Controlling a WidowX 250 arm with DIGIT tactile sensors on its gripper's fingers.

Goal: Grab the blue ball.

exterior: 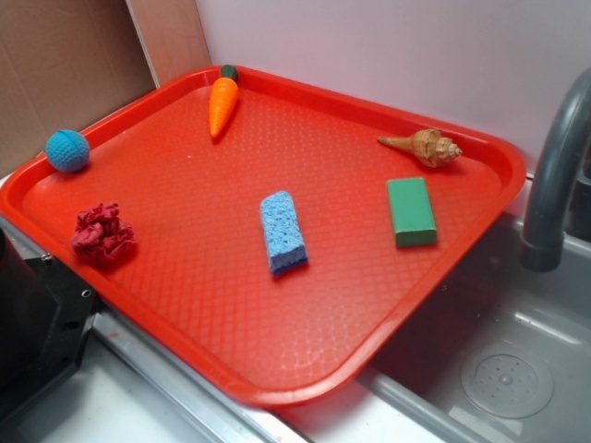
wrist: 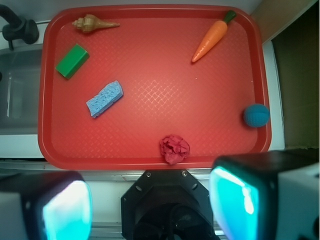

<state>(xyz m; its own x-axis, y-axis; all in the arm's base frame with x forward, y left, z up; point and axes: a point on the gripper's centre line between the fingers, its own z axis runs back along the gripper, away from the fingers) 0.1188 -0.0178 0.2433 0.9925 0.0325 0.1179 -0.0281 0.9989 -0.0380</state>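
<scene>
The blue ball, small, teal and knitted, rests against the rim of the red tray at its far left corner in the exterior view and at the right edge in the wrist view. My gripper hangs high above the robot base outside the tray's near edge, far from the ball. Its two teal-padded fingers stand wide apart with nothing between them. The gripper does not show in the exterior view.
On the tray lie a red cloth wad, a light-blue sponge, a green block, a carrot and a shell. A sink with grey faucet lies right.
</scene>
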